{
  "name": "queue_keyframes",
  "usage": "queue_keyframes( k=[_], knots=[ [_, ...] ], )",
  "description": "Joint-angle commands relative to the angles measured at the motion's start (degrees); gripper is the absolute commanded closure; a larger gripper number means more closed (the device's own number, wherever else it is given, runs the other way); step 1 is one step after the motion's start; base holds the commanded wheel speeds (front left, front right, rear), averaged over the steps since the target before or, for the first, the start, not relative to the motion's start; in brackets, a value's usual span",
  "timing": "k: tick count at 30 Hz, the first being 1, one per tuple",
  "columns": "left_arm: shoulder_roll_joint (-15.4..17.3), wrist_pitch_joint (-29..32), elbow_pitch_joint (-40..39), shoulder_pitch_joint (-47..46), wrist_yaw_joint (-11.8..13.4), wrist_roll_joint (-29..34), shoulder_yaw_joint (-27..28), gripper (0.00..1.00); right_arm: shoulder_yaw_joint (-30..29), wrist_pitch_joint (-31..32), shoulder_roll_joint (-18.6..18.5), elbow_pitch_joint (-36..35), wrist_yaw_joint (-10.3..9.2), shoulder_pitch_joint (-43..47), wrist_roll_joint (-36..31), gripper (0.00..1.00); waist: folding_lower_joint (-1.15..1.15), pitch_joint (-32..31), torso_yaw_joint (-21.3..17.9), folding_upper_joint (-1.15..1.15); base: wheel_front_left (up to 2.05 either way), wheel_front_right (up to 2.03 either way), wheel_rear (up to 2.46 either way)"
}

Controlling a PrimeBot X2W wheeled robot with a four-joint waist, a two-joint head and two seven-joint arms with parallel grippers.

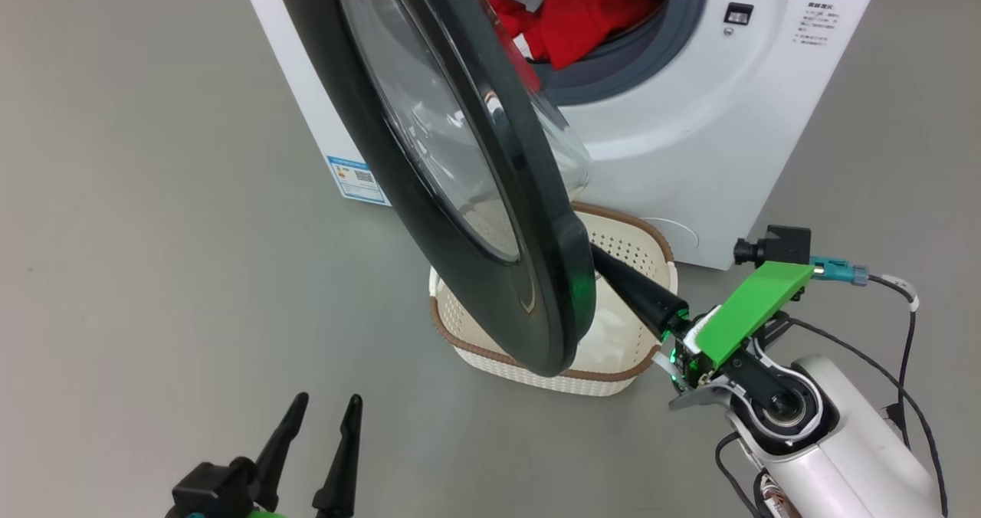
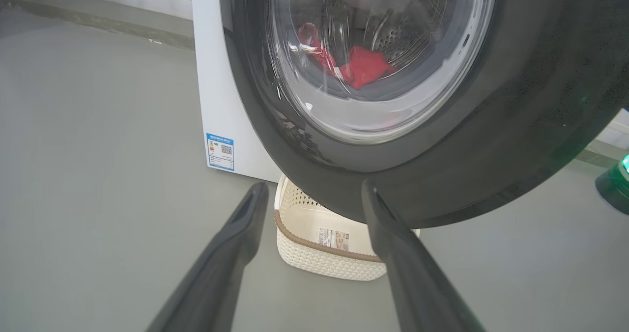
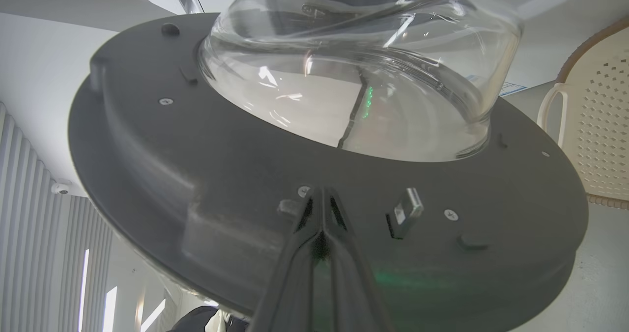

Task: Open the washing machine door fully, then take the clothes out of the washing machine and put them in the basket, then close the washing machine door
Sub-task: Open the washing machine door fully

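Door point(image 1: 452, 158) half-swung: I have the right gripper point(image 3: 319, 197) with its two fingers pressed together on nothing. The tips are set against the door's dark inner face, just beside the latch point(image 3: 405, 214). I judge the closed pair is working as a blunt pusher rather than a clamp. The door stands out from the washer point(image 1: 690, 158), and its rim hangs over the basket point(image 1: 552, 384). The basket sits on the floor point(image 1: 115, 234) right before the machine, so garments need only drop a short way. The red clothes point(image 1: 590, 4) lie in the washer's mouth, not yet taken out. The left gripper point(image 1: 327, 403) hangs low, well apart from the door, jaws spread wide and empty. I reckon it is kept ready for the clothes. By my reading the opening is part done, and the door covers the basket until it swings further.
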Motion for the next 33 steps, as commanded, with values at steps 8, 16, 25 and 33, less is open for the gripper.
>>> queue_keyframes(
  k=[8,16,25,33],
  knots=[
    [-0.10,-0.71,-0.84,-1.15,-0.30,0.07,1.85,0.00,2.24,2.28,2.69,-2.20,0.47,0.38,-1.27,1.00,0.00,-1.54,3.10,0.00,0.00,0.00,0.00],
    [-0.53,-0.71,-0.76,-0.34,-0.30,0.40,2.06,0.00,3.83,3.07,3.21,-2.20,0.47,1.12,-1.31,1.00,0.00,-2.89,6.50,0.00,0.00,0.00,0.00],
    [-0.94,-0.71,-0.74,0.12,-0.30,0.71,1.94,0.00,6.31,3.00,3.37,-2.46,0.47,0.85,-0.05,1.00,0.00,-3.67,10.39,0.00,0.00,0.00,0.00],
    [-1.11,-0.71,-0.81,0.48,-0.30,1.59,2.59,0.00,8.35,2.08,3.38,-2.67,0.47,0.74,1.61,1.00,0.00,-4.63,13.45,0.00,0.00,0.00,0.00]
  ],
)
